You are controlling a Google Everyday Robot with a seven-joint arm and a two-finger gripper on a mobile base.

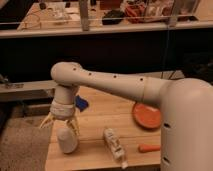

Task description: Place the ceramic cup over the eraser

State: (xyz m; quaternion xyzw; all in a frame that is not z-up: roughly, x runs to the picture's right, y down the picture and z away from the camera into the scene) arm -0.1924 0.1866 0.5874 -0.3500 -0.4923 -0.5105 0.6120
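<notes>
Though partly hidden by wrist [63,107], splayed pincer [60,128] astride ceramic cup [67,142].

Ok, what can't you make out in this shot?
- no eraser shows in the camera view; it may be under the ceramic cup, cannot tell.
- cup's top: covered by the gripper right above it.
- blue pad: partly behind the wrist.
- carton: print too blurred.
- table: right end blocked by the robot's body.
</notes>
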